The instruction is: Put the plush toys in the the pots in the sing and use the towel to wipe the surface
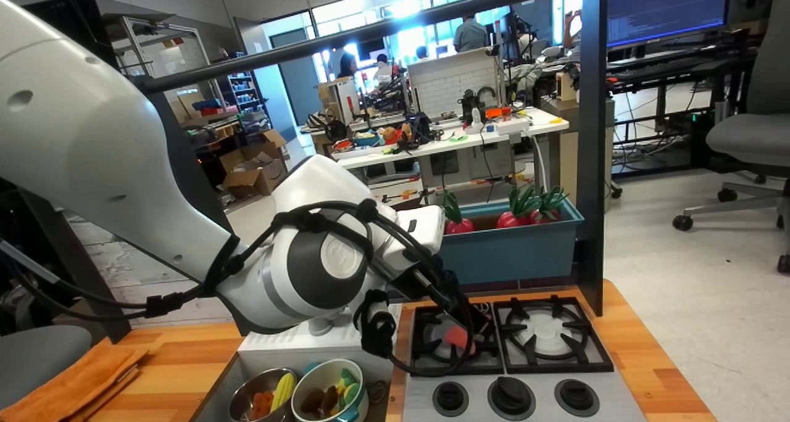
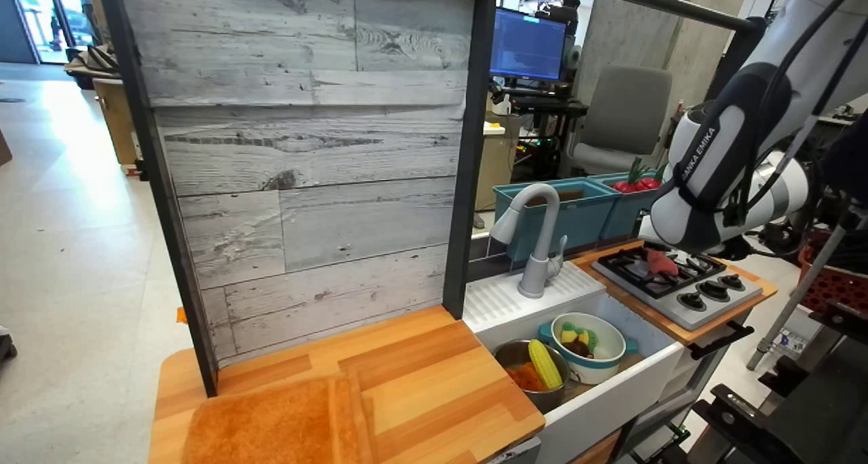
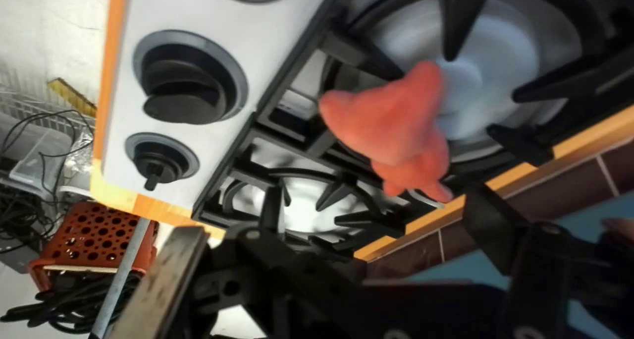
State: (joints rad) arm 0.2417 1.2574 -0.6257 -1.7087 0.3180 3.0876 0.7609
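A red plush toy [image 3: 396, 126] lies on a burner grate of the stove and also shows in both exterior views [image 1: 458, 337] [image 2: 661, 262]. My gripper [image 3: 376, 220] is open and empty, above the stove, apart from the toy. In the sink [image 2: 614, 396], a steel pot [image 2: 548, 401] holds a yellow corn plush [image 2: 544, 365] and orange plush pieces [image 2: 524, 377]. A white and teal pot [image 2: 597, 370] beside it holds green, yellow and brown plush toys [image 2: 576, 339]. The folded orange towel [image 2: 271, 423] lies on the wooden counter, with no gripper on it.
A grey faucet [image 2: 542, 247] rises behind the sink. Teal planters [image 1: 512, 255] with red radish plushes [image 1: 513, 218] stand behind the stove. Stove knobs [image 1: 511, 397] stick up at its front. A black post [image 1: 592, 163] and an overhead bar [image 1: 370, 33] frame the stove.
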